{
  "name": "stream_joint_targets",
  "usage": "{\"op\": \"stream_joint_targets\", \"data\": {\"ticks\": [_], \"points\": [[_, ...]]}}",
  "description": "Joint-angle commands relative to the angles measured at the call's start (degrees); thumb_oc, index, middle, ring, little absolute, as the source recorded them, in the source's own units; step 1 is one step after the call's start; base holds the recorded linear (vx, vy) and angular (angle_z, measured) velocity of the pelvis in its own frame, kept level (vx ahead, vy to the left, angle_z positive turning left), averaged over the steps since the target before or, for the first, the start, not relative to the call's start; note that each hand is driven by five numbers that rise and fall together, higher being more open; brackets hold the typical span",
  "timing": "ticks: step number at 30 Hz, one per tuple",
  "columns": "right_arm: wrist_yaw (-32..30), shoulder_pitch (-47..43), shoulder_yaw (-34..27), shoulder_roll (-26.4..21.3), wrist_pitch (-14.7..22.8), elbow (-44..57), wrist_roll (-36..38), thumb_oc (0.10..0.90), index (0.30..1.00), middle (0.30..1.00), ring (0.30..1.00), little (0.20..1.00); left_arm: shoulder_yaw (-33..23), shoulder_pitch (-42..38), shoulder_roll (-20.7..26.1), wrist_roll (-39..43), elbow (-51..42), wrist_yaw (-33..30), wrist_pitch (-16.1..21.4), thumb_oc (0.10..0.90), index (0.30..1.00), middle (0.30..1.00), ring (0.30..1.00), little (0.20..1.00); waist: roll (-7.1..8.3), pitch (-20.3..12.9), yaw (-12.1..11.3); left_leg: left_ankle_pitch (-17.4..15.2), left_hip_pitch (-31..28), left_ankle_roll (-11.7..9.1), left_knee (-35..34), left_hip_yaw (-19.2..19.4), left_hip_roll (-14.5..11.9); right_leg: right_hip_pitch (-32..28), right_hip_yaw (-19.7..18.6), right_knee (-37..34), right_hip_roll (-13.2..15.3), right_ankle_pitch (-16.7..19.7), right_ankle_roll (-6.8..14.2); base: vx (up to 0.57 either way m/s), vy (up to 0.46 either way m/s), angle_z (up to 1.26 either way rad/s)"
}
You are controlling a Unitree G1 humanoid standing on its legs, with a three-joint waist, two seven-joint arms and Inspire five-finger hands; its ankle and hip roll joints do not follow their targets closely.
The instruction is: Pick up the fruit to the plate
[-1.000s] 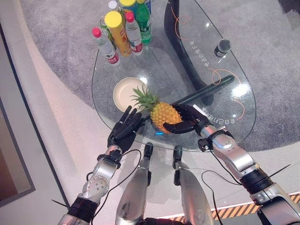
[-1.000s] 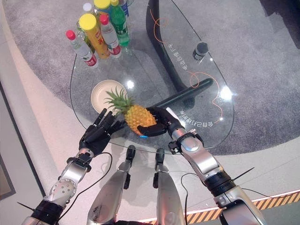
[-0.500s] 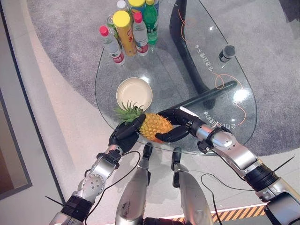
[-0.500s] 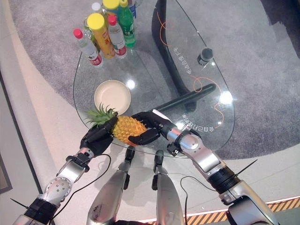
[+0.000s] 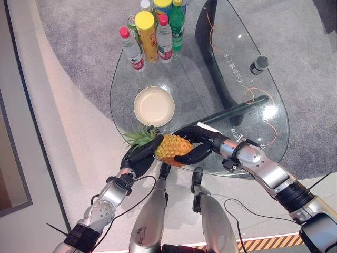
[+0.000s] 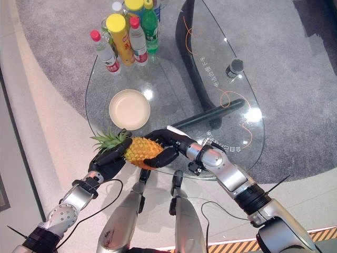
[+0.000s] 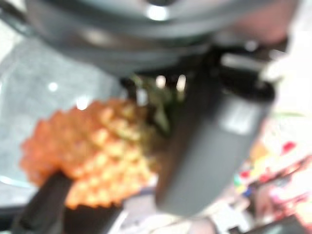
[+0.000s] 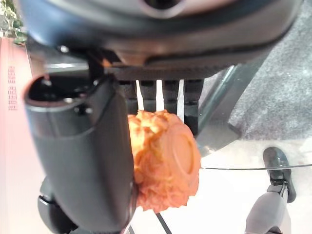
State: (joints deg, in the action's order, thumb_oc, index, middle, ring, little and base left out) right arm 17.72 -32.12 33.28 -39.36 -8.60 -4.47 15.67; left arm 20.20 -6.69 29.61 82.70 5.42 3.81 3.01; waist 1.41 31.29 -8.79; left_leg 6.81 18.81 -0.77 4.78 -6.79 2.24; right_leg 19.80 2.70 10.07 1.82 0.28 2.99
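left eye view had the pineapple (image 5: 169, 148) held sideways in the air between both hands above the near edge of the glass table (image 5: 210, 79), its green crown pointing to the robot's left. right hand (image 5: 197, 143) was wrapped round the fruit's butt end, thumb below and fingers over the top, which the right wrist view confirmed. left hand (image 5: 138, 158) was curled about the crown end, fingers laid along the leaves where they meet the fruit. the cream plate (image 5: 154, 106) sat empty just beyond the pineapple, not touching it. at the table's far end stood a cluster of bottles (image 5: 152, 29): red-capped ones with red and white labels, a tall yellow-lidded can, a green bottle; their print was too small to read. white lettering (image 5: 233, 71) ran across the glass beside a thin orange line, seen reversed and not legible. a small dark cylinder (image 5: 258, 64) stood near the far right rim.
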Motion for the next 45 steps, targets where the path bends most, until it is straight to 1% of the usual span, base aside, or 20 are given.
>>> {"op": "stream_joint_targets", "data": {"ticks": [1, 2, 5, 9, 13, 26, 28, 29, 30, 33, 36, 41, 45], "points": [[4.5, -2.9, 6.1, 3.1, 5.6, 13.1, 1.6, 0.100, 0.300, 0.300, 0.300, 0.200, -2.6, -3.7, -2.0, 3.2, -14.5, 6.0, 8.3, 0.100, 0.300, 0.300, 0.300, 0.200, 2.59, -1.5, 0.0, -7.8, -0.9, 1.5, 6.4, -2.5, 4.5, -5.1, 0.6, -3.3, -1.0, 1.7, 2.3, 0.02, -0.050, 0.00], [4.3, -2.5, 5.9, 3.5, 5.9, 12.9, 1.7, 0.100, 0.300, 0.300, 0.300, 0.200, -3.2, -3.4, -2.4, 3.4, -15.1, 6.2, 9.6, 0.100, 0.300, 0.300, 0.300, 0.200, 2.92, -1.5, -0.1, -7.9, -0.7, 1.4, 6.5, -2.7, 4.4, -5.1, 0.7, -3.3, -1.1, 1.7, 2.2, 0.01, -0.048, 0.00], [3.6, -1.6, 5.4, 4.5, 6.5, 12.4, 1.6, 0.100, 0.300, 0.300, 0.300, 0.200, -4.7, -2.6, -3.1, 3.6, -15.5, 6.7, 11.4, 0.100, 0.300, 0.300, 0.300, 0.200, 3.69, -1.5, -0.6, -8.2, -0.8, 1.3, 6.6, -3.2, 4.4, -5.4, 1.1, -3.6, -1.2, 1.9, 2.3, 0.03, -0.058, 0.02], [2.4, -1.2, 5.2, 6.3, 6.7, 11.6, 1.5, 0.100, 0.300, 0.300, 0.300, 0.200, -5.5, -2.2, -4.4, 2.6, -15.6, 6.7, 12.6, 0.100, 0.300, 0.300, 0.300, 0.200, 4.41, -1.5, -1.1, -8.5, -1.1, 1.2, 6.6, -3.7, 4.4, -6.0, 1.5, -3.7, -1.3, 1.9, 2.3, 0.03, -0.042, 0.03], [0.4, -1.6, 4.4, 7.4, 6.4, 10.6, 2.3, 0.100, 0.300, 0.300, 0.300, 0.200, -6.0, -2.0, -4.9, 1.7, -15.5, 7.3, 12.1, 0.100, 0.300, 0.300, 0.300, 0.200, 4.78, -1.5, -1.7, -8.7, -1.4, 1.2, 6.6, -4.1, 4.4, -6.3, 2.0, -3.8, -1.3, 1.8, 2.2, 0.02, -0.017, 0.11], [-3.0, -0.5, 2.6, 9.4, 6.6, 9.3, 2.9, 0.100, 0.300, 0.300, 0.300, 0.200, -7.2, -1.1, -5.7, 1.5, -15.8, 8.4, 11.0, 0.100, 0.300, 0.300, 0.300, 0.200, 5.51, -1.5, -2.2, -9.5, -2.1, 1.4, 6.7, -4.5, 4.4, -7.2, 2.5, -4.2, -1.2, 2.0, 2.4, 0.01, -0.003, 0.02], [-5.0, -0.1, 2.3, 9.8, 6.3, 9.3, 3.4, 0.100, 0.300, 0.300, 0.300, 0.200, -7.4, -0.8, -5.8, 1.1, -15.8, 8.5, 11.1, 0.100, 0.300, 0.300, 0.300, 0.200, 5.55, -1.5, -2.3, -9.7, -2.1, 1.4, 6.9, -4.5, 4.5, -7.3, 2.5, -4.2, -1.2, 2.0, 2.4, 0.00, 0.000, 0.00], [-5.7, 0.0, 2.0, 10.0, 6.3, 9.1, 2.9, 0.561, 0.695, 0.695, 0.695, 0.661, -7.4, -0.8, -5.9, 1.0, -15.7, 8.5, 11.1, 0.100, 0.300, 0.300, 0.300, 0.200, 5.54, -1.5, -2.2, -9.7, -2.2, 1.4, 7.0, -4.4, 4.5, -7.4, 2.5, -4.2, -1.2, 2.0, 2.5, 0.00, 0.000, 0.00], [-6.1, 0.0, 1.8, 10.1, 6.4, 8.9, 2.3, 0.800, 0.900, 0.900, 0.900, 0.900, -7.4, -0.8, -5.9, 1.0, -15.7, 8.5, 11.2, 0.100, 0.300, 0.300, 0.300, 0.200, 5.51, -1.5, -2.2, -9.8, -2.1, 1.4, 7.0, -4.4, 4.5, -7.3, 2.5, -4.2, -1.2, 2.0, 2.5, 0.00, 0.000, 0.00], [-8.6, 0.9, 0.8, 10.2, 7.1, 9.0, 1.6, 0.800, 0.900, 0.900, 0.900, 0.900, -7.7, -0.7, -5.9, 0.3, -15.7, 8.3, 11.3, 0.100, 0.300, 0.300, 0.300, 0.200, 5.45, -1.5, -2.1, -9.9, -2.2, 1.5, 7.0, -4.3, 4.5, -7.4, 2.6, -4.1, -1.1, 2.0, 2.6, 0.00, 0.000, 0.00], [-9.5, 1.6, -0.3, 9.8, 7.2, 9.4, 0.6, 0.800, 0.900, 0.900, 0.900, 0.900, -8.1, -0.5, -5.8, -0.2, -15.5, 8.4, 11.5, 0.100, 0.300, 0.300, 0.300, 0.200, 5.49, -1.5, -1.9, -9.9, -2.2, 1.5, 7.0, -4.1, 4.5, -7.3, 2.4, -4.2, -1.1, 2.0, 2.7, 0.00, 0.000, 0.00], [-13.6, 3.5, -3.4, 8.7, 8.0, 11.2, -1.3, 0.800, 0.900, 0.900, 0.900, 0.900, -9.3, -0.1, -5.2, -3.2, -14.0, 7.4, 12.8, 0.100, 0.300, 0.300, 0.300, 0.200, 5.95, -1.5, -1.3, -10.2, -2.0, 1.7, 7.2, -3.9, 4.3, -7.1, 2.3, -4.0, -1.2, 2.1, 3.0, 0.00, 0.000, 0.00], [-14.7, 5.4, -5.6, 7.8, 8.3, 12.9, -2.6, 0.800, 0.900, 0.900, 0.900, 0.900, -10.5, 0.6, -5.2, -4.4, -12.9, 7.4, 13.7, 0.100, 0.300, 0.300, 0.300, 0.200, 6.16, -1.5, -0.7, -10.3, -2.2, 1.8, 7.1, -3.6, 4.1, -7.0, 2.0, -3.9, -1.3, 2.1, 3.1, 0.00, 0.000, 0.00]]}}
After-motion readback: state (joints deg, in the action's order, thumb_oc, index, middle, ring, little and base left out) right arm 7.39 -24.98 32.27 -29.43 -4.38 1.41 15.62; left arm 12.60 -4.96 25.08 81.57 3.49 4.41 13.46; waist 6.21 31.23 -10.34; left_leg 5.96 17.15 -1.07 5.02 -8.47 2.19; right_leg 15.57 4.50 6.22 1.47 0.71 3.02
